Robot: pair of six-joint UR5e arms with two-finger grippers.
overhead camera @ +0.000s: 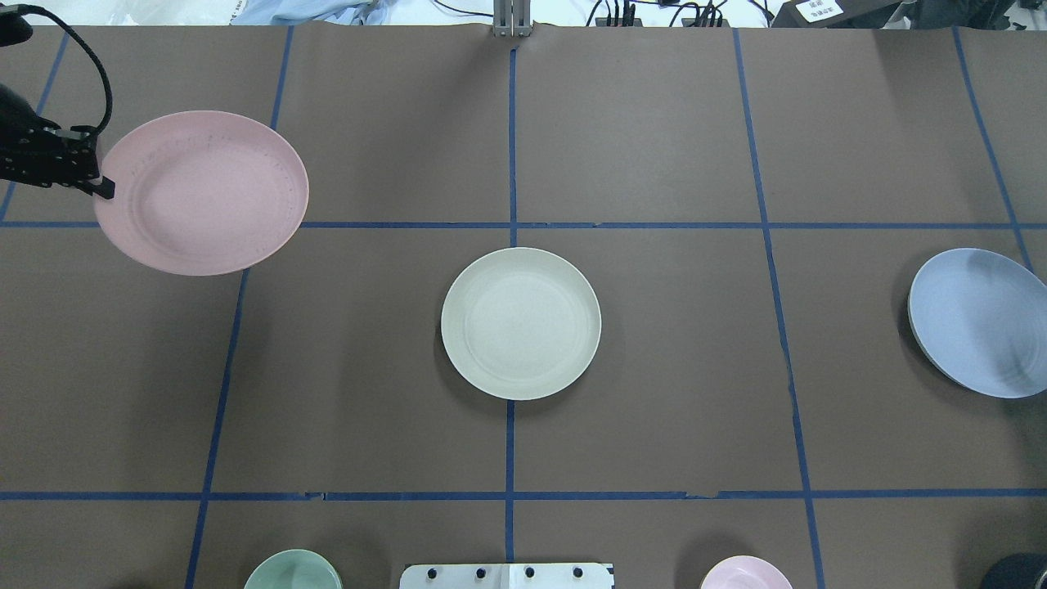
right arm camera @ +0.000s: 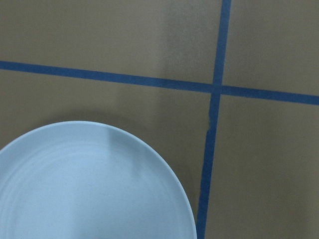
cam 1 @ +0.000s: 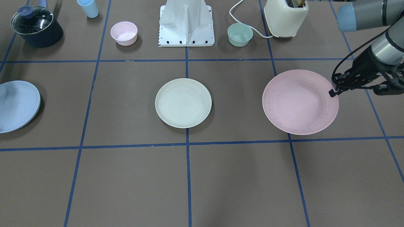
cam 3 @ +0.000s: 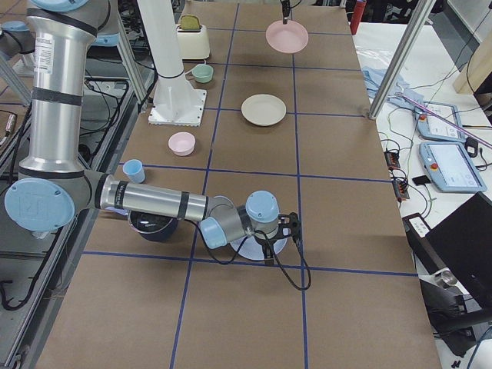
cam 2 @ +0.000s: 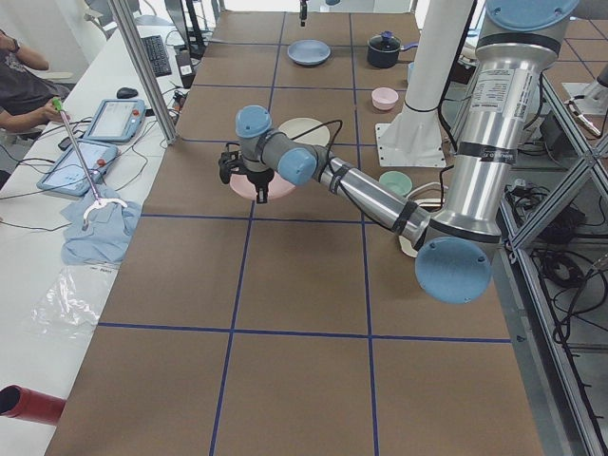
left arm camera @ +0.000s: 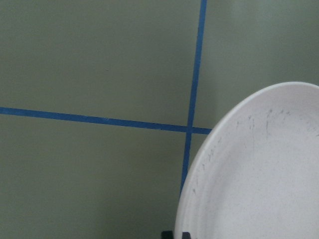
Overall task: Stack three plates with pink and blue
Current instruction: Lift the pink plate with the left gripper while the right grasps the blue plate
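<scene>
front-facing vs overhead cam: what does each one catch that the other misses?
Front-facing only: the light blue cup and the cream toaster at the robot's side of the table.
Overhead only: the table's far edge, with cables and a pale cloth beyond it.
Both: the cream plate, pink plate and blue plate, all apart and unstacked, and the left end effector clamped on the pink plate's rim.

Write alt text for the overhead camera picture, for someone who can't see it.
The left gripper holds the pink plate by its rim at the view's upper left. A cream plate lies in the centre and a blue plate sits at the right edge, all apart.
</scene>
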